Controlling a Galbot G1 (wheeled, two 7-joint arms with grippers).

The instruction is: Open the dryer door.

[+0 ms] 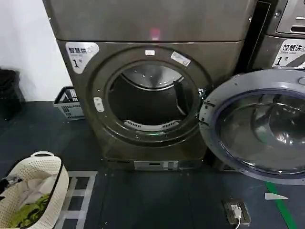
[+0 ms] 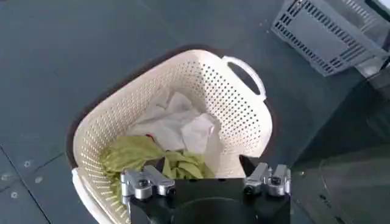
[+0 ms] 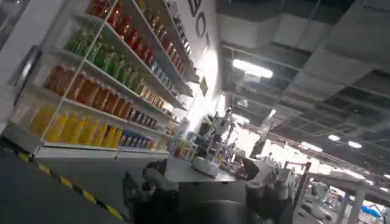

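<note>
Left jaws [image 2: 206, 181]: spread apart, gripping nothing, hanging above a cream laundry basket [image 2: 244, 122] that contains white and green cloth.
Right jaws [image 3: 204, 195]: dim in the right wrist view, fully open; aimed at store shelves [image 3: 103, 73] of coloured bottles.
Dryer door [image 1: 259, 126]: swung wide to the right of the bronze-grey dryer [image 1: 152, 28], grey inner face outward, drum [image 1: 151, 98] exposed.
Writing: dryer sticker [image 1: 81, 53] shows Chinese characters and "1"; neighbouring machine [image 1: 286, 28] carries a similar label [image 1: 286, 52].
Head view extra: grey crate [image 1: 68, 102] beside the dryer, floor socket [image 1: 236, 211].
</note>
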